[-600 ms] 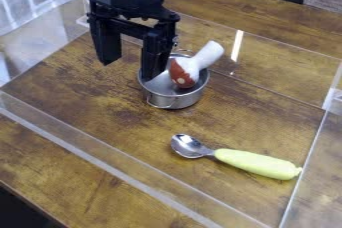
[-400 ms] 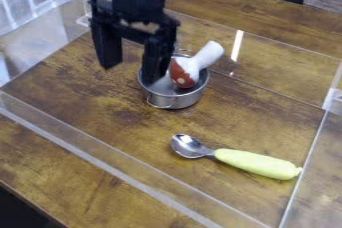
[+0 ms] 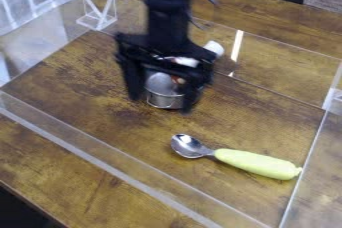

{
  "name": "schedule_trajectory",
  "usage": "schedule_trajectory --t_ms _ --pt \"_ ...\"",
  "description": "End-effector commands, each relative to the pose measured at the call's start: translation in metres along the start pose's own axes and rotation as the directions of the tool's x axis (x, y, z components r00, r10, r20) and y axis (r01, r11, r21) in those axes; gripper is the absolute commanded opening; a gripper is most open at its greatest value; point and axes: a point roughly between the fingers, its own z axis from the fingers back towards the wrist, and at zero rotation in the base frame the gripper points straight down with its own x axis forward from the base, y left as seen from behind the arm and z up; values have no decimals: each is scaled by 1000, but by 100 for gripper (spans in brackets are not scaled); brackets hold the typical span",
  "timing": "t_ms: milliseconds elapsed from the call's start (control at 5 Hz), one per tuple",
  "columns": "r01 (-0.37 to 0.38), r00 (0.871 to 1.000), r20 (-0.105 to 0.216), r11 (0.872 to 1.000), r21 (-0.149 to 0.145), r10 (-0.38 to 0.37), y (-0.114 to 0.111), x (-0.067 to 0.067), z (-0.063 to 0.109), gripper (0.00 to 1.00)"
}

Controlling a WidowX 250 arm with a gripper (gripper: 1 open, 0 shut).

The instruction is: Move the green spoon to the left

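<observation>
A green spoon lies flat on a dark wooden tabletop. Its bowl is small, shiny silver metal, and its handle is thick, rounded and yellow-green plastic. The bowl points toward nine o'clock and the handle runs off toward about four o'clock, so the spoon sits slightly slanted in the lower right part of the view. Nothing touches it.

A black robot arm comes down from the top of the picture, ending in a black pincer that points straight down. Its two long fingers stand spread wide apart and hold nothing. The picture is blurred around the arm.

From the pincer, the spoon lies at roughly five o'clock, clearly apart from it, with bare wood between them.

The pincer hangs in front of a round steel pot, which shows between the two fingers. A white-handled utensil sticks out of the pot toward one o'clock, partly hidden by the arm.

A clear plastic wall rings the work area, its edges catching the light.
</observation>
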Motion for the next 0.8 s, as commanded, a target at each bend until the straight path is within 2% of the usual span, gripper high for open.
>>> schedule_trajectory --t_ms 0,200,400,600 --pt "-194 979 60 980 -43 196 -43 -2 -4 100" --pt "-398 913 49 910 -117 405 -47 3 -9 100" --pt "-544 831 43 826 -149 555 -44 4 -18 100" --pt "-684 716 18 706 -183 698 -38 8 -28 100"
